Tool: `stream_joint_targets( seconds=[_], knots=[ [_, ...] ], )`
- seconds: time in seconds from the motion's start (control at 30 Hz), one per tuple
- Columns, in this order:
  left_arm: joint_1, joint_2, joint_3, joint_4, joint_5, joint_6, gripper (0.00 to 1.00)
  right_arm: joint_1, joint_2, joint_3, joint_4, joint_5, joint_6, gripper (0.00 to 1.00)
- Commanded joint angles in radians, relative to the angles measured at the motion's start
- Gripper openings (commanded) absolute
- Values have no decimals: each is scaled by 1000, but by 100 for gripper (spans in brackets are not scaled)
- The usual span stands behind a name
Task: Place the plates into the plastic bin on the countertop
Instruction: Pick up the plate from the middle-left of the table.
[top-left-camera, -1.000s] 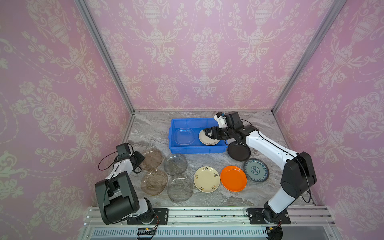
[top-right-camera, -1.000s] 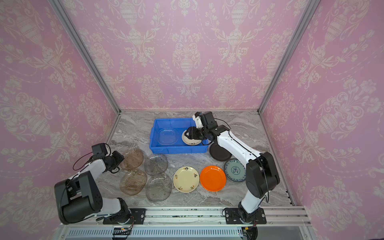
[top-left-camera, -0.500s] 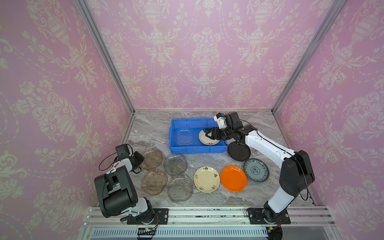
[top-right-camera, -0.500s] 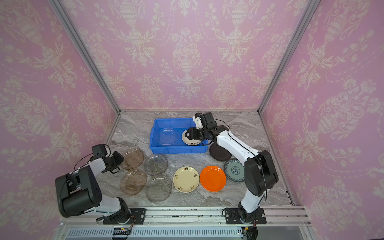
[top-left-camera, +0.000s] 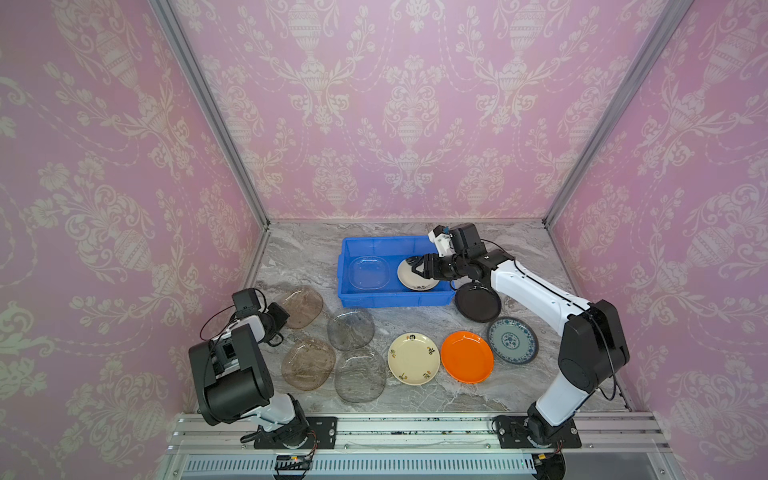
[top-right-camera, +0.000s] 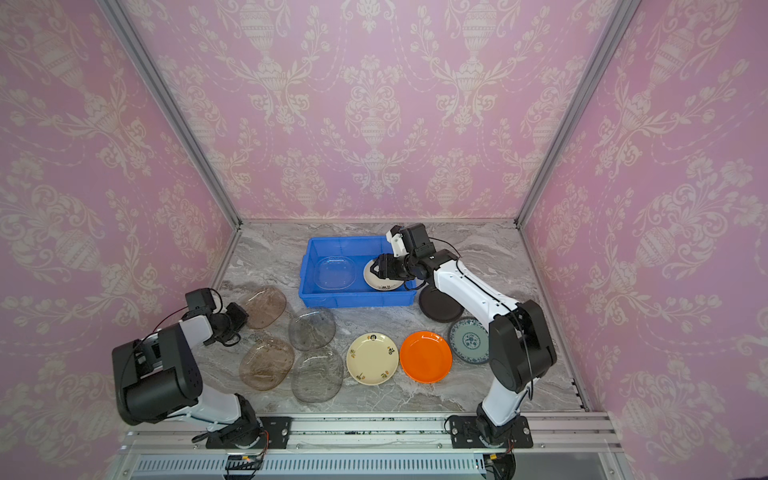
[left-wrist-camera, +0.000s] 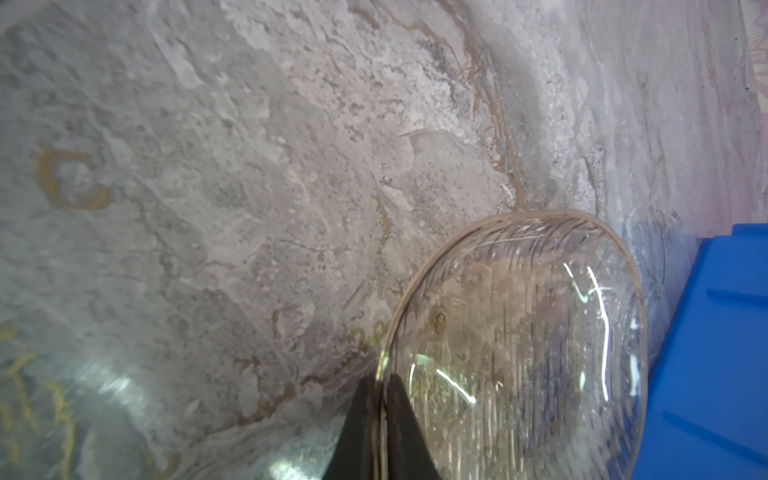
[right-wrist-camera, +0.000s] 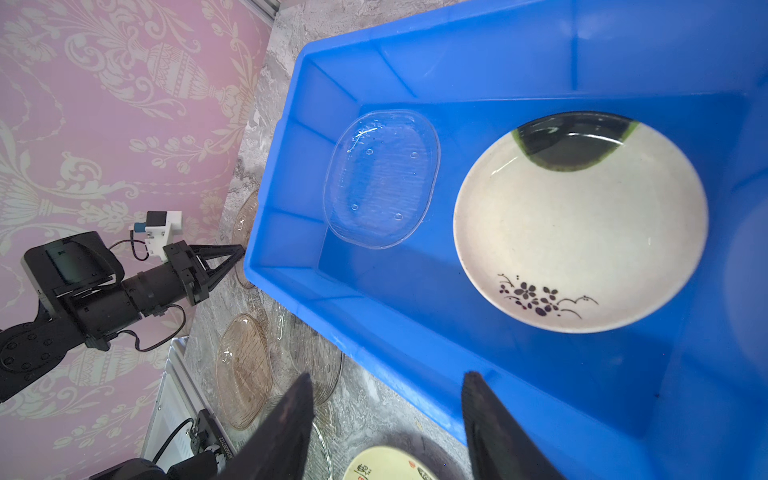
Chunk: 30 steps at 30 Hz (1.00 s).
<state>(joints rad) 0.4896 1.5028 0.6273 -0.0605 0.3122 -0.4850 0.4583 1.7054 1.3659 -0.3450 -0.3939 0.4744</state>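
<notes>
Left fingers (left-wrist-camera: 405, 436) clamped thinly on the amber glass plate (left-wrist-camera: 519, 345) rim may slip when lifting, dropping it on the surface (left-wrist-camera: 208, 166); right fingers (right-wrist-camera: 494, 436) open over the blue bin (right-wrist-camera: 415, 328).

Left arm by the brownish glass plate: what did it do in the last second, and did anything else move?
The left pincer closed on the rim of the brown plate, which has shifted slightly toward the back. The right pincer stays open over the bin, where the cream plate and clear plate lie as before. Nothing else moved.
</notes>
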Motion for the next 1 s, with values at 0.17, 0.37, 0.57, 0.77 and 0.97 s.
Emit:
stream_joint_targets(
  seconds=[0.17,0.37,0.57,0.77,0.97],
  knots=[
    [9,-36,27,-12,-47,-5,0,-4,43,55,-10,25,10,59],
    [9,-146,158,-10,-91,-47,0,-1,75,172,-12,24,18,59],
    [-35,-203,317,-44,-45,-73,0,0,100,292,-43,-7,8,58],
    [-173,-190,463,-85,152,-120,0,3,102,383,-73,-42,-2,53],
    [-368,-117,541,-115,271,-136,0,16,85,399,-96,-36,-15,43]
  ],
)
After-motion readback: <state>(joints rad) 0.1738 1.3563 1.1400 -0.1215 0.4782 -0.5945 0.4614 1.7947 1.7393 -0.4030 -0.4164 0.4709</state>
